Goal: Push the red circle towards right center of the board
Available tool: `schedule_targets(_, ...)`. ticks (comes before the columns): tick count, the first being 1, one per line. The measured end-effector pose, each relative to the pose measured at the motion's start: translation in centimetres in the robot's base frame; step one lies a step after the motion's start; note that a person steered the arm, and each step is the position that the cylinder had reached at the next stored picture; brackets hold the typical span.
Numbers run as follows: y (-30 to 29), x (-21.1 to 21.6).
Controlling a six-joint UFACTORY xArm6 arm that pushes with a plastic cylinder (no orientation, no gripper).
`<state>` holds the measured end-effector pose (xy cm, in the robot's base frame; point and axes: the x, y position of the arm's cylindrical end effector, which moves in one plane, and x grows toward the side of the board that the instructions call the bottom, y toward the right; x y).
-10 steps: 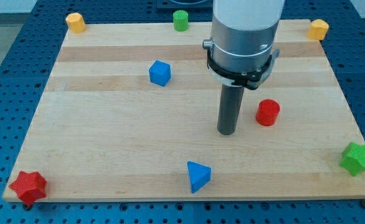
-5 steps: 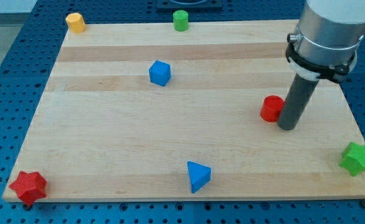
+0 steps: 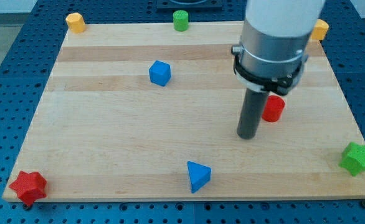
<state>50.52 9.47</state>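
We are holding our arm upright over the view's right half, its broad pale grey cylindrical wrist, ringed by a black collar, entering from the view's top. Below it our straight dark rod is pointing straight down, and my tip (image 3: 248,136) is resting at table height.
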Motion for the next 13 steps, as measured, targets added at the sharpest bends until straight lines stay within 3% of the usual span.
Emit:
schedule_targets(1, 0.2, -1.9)
schedule_targets(4, 6.5, -2.4)
schedule_targets(13, 8.1, -5.3)
